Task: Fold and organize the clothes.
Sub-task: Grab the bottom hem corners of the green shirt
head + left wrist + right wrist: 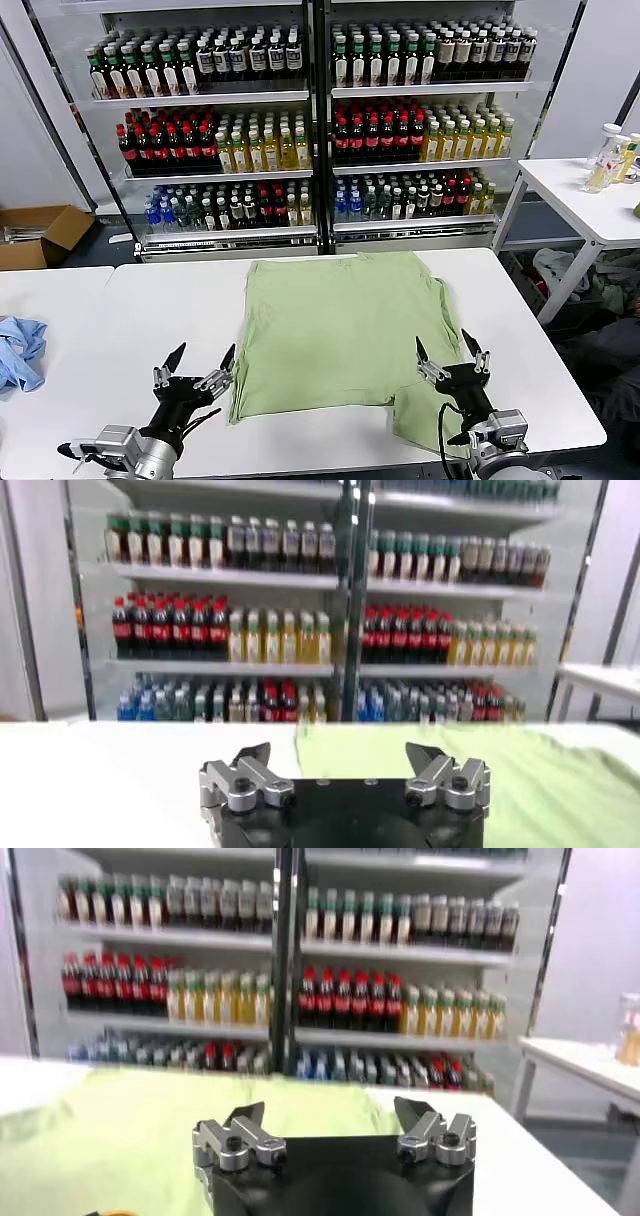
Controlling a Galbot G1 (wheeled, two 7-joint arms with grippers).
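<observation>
The light green shirt [335, 325] lies flat on the white table [150, 310], plain side up, with one sleeve [420, 420] sticking out at its near right corner. Collar, buttons and print are hidden. My left gripper [203, 358] is open and empty, above the table just left of the shirt's near left corner. My right gripper [447, 349] is open and empty over the shirt's near right edge. The shirt also shows beyond the open jaws in the left wrist view [500, 770] and in the right wrist view [150, 1128].
A light blue cloth [18, 350] lies at the left table's edge. A drinks cooler [310, 120] full of bottles stands behind the table. A second white table [585, 195] with bottles is at the right, a cardboard box [35, 235] on the floor at the left.
</observation>
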